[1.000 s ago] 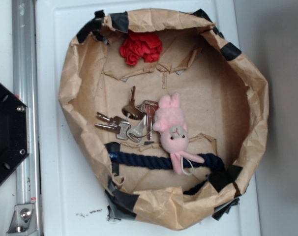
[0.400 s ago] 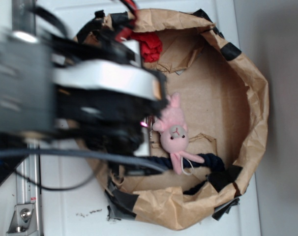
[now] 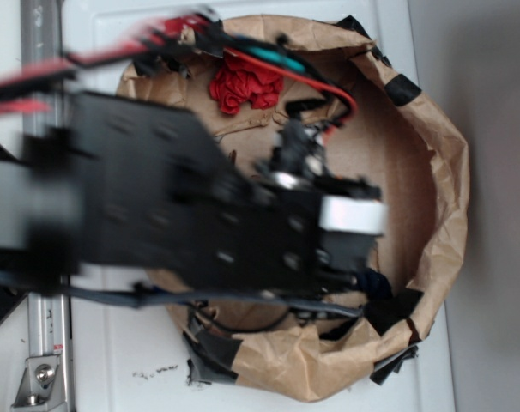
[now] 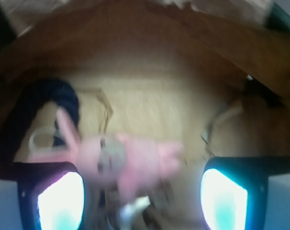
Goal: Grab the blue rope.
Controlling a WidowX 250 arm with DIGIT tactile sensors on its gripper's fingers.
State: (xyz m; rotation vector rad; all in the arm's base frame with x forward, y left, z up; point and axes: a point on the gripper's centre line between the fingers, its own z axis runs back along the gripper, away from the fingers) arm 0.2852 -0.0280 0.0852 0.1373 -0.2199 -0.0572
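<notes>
The blue rope (image 4: 44, 103) is a thick dark navy cord that curves along the paper wall at the left of the wrist view. In the exterior view only its end (image 3: 376, 283) shows beside my arm (image 3: 200, 206), which covers the rest. My gripper (image 4: 142, 191) is open and empty, with its lit pads (image 4: 59, 201) far apart at the bottom corners. It hovers over the pink plush bunny (image 4: 126, 160), which lies between the pads. The rope lies beyond and to the left of the left pad, apart from it. Both views are motion-blurred.
Everything lies in a round brown paper bin (image 3: 440, 172) with black tape on its rim, on a white table. A red cloth (image 3: 243, 86) lies at the far side. Blurred metal keys (image 4: 130, 211) show under the bunny. A metal rail (image 3: 41, 343) runs along the left.
My arm has swung in from the left and further right over the bin. It now hides the keys, the bunny and most of the rope in the exterior view.
</notes>
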